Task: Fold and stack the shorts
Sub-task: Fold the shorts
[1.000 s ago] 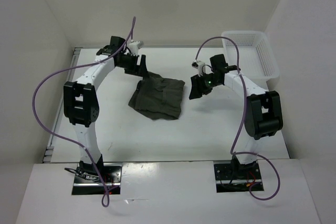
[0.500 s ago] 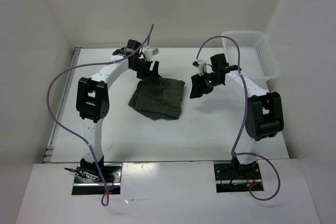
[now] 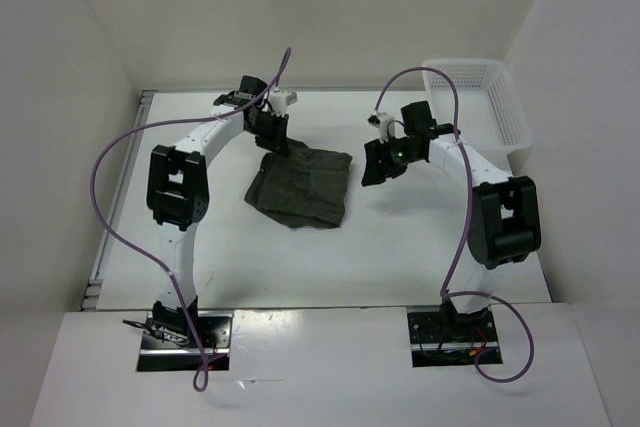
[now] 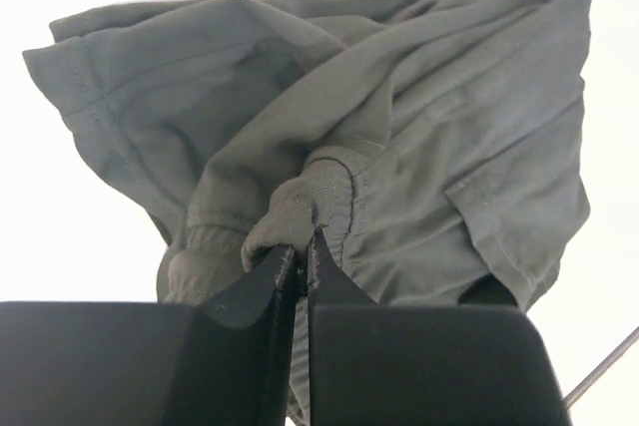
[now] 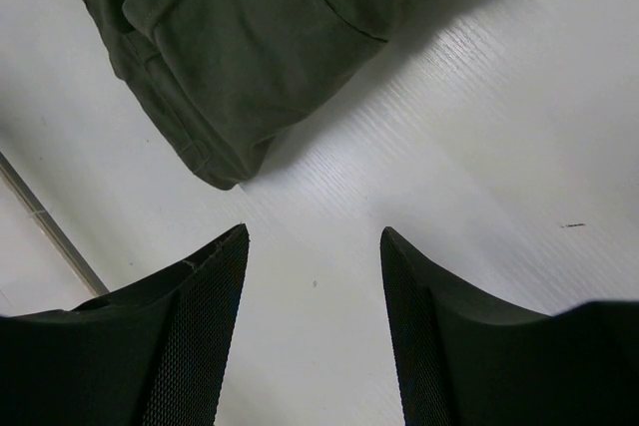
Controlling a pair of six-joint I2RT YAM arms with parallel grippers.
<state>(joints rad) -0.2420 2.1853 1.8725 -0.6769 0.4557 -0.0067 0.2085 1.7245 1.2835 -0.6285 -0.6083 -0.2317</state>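
The shorts (image 3: 300, 187) lie in a loose, crumpled heap on the table (image 3: 400, 247), dark olive against the white top. They are not spread flat. In the top view the heap reads as a rough four-sided patch, with its far edge straighter than its near one.

The left gripper (image 3: 272, 135) sits at the far-left corner of the shorts. Its wrist view shows the two fingers (image 4: 265, 286) pressed together on a bunched fold of the cloth (image 4: 399, 147) — a thick, gathered edge that may be the waistband, though I cannot tell for sure. The pinched fold stands up between the tips (image 4: 303, 251), and the rest of the fabric falls away from it in creases. A stitched hem shows at the far left of that view, and a pocket-like flap at the right.

The right gripper (image 3: 380, 162) hangs just to the right of the shorts, level with their far edge and apart from them. Its fingers (image 5: 200, 286) are spread wide with nothing between them (image 5: 315, 236). Bare table shows in the gap, and beyond the tips lies a rounded corner of the shorts (image 5: 270, 37) with a seamed panel. Neither finger touches the cloth.

A white mesh basket (image 3: 516, 117) stands well to the right of the shorts and farther back — beyond the right gripper. From the top view I can see nothing in it.
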